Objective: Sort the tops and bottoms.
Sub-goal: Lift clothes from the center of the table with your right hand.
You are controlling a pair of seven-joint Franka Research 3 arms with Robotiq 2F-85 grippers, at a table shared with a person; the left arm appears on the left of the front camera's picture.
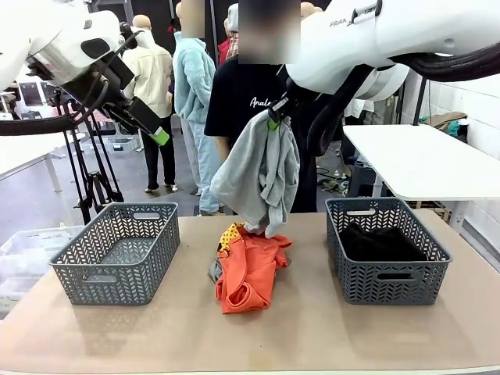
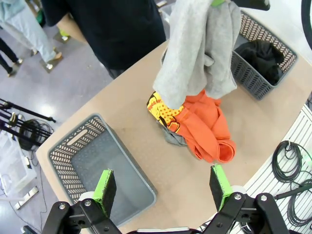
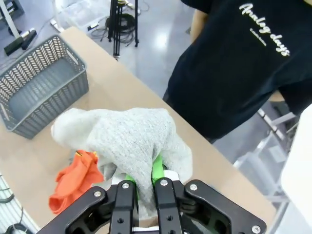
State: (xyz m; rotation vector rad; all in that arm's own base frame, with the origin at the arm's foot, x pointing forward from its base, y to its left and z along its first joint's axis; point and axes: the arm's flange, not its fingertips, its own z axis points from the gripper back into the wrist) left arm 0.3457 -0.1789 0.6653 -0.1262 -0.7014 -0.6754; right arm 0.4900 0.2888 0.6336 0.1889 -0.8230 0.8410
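Observation:
A light grey top (image 1: 262, 176) hangs from my right gripper (image 1: 273, 117), which is shut on its upper edge, high over the middle of the table. In the right wrist view the cloth (image 3: 131, 141) bunches around the gripper (image 3: 141, 178). Below it lies the orange T-shirt (image 1: 250, 269) with a yellow dotted print, on top of a mottled darker grey top (image 1: 215, 269). Black bottoms (image 1: 383, 242) lie in the right basket (image 1: 387, 281). My left gripper (image 1: 160, 137) is open and raised at the upper left, above the left basket (image 2: 78, 141).
The left grey basket (image 1: 109, 273) holds nothing. A person in a black T-shirt (image 1: 242, 94) stands at the far edge behind the hanging top. A white table (image 1: 422, 156) stands at the back right. Bare tabletop lies in front of the pile.

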